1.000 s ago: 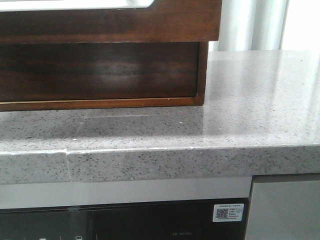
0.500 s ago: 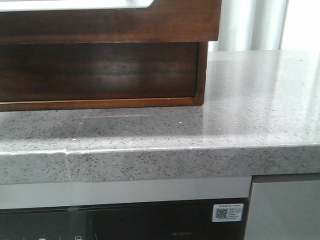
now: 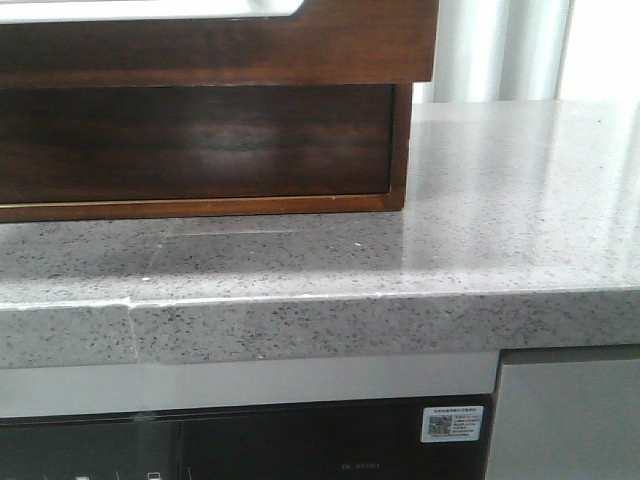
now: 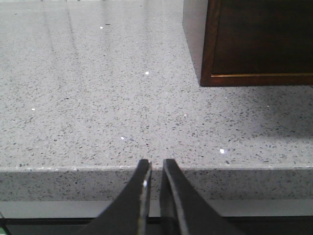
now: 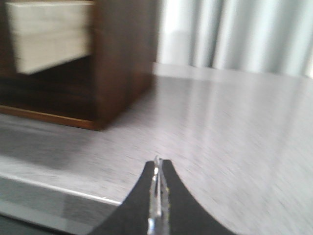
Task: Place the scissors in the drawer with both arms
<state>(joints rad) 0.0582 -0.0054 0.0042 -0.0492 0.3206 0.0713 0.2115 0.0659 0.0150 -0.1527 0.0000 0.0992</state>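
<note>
The scissors show thin and silvery in the right wrist view. The drawer (image 3: 220, 45), dark brown and glossy with a pale lining along its top, juts out from the wooden cabinet in the front view. Its pale side (image 5: 49, 36) shows in the blurred right wrist view. No gripper shows in the front view. My left gripper (image 4: 156, 164) is empty, its jaws nearly together, at the counter's front edge. My right gripper (image 5: 159, 162) is shut on the scissors above the counter, to the right of the cabinet.
The cabinet (image 3: 200, 140) stands on a grey speckled stone counter (image 3: 500, 200); its corner shows in the left wrist view (image 4: 259, 44). Below the counter's edge is a dark appliance front with a QR sticker (image 3: 448, 423). Pale curtains (image 5: 234, 34) hang behind.
The whole scene in the front view has shifted a few pixels to the left. Nothing on the counter has moved.
</note>
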